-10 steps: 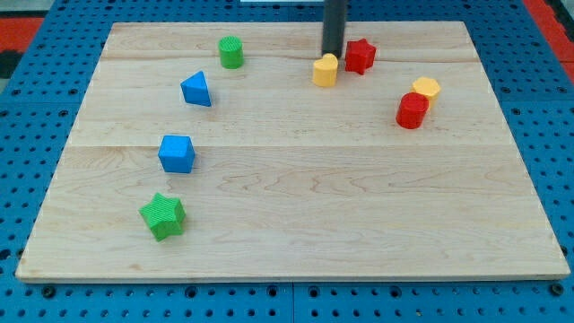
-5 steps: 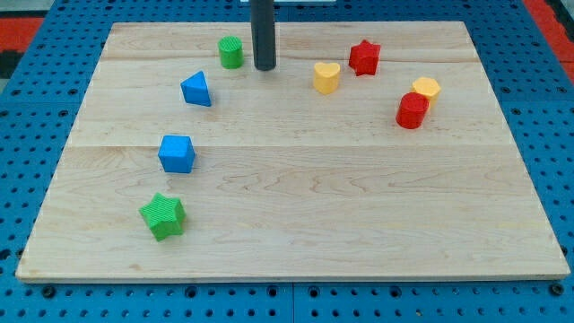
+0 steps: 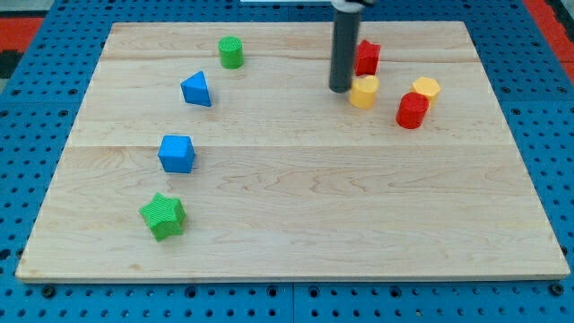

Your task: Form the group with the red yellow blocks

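My tip sits just left of the yellow block, seemingly touching. Red star, red cylinder and yellow hexagon crowd the view's right. Surface lies open across middle and bottom.

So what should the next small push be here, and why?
Probably keep pushing toward the view's right: my tip sits against the left side of the yellow heart block, which stands apart from the red cylinder and yellow hexagon block; the red star lies just above.
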{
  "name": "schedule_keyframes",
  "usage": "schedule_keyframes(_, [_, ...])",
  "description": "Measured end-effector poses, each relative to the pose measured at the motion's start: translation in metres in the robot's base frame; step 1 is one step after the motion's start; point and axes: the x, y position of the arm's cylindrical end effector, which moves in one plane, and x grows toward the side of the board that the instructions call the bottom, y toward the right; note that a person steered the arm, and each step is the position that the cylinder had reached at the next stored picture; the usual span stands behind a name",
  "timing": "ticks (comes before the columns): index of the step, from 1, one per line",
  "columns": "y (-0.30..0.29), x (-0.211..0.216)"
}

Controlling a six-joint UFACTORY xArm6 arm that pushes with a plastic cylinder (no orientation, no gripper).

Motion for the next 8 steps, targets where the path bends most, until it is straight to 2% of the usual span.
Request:
schedule_keyframes(1, [-0.004,0.011])
schedule_keyframes(2, [-0.055,-0.036])
schedule_keyframes(3, [-0.074,-0.081])
schedule_keyframes(4, [-0.044,-0.113])
schedule_keyframes(5, [0.004,-0.098])
schedule_keyframes(7, [0.012,-0.038])
schedule_keyframes(8, [0.021,-0.072])
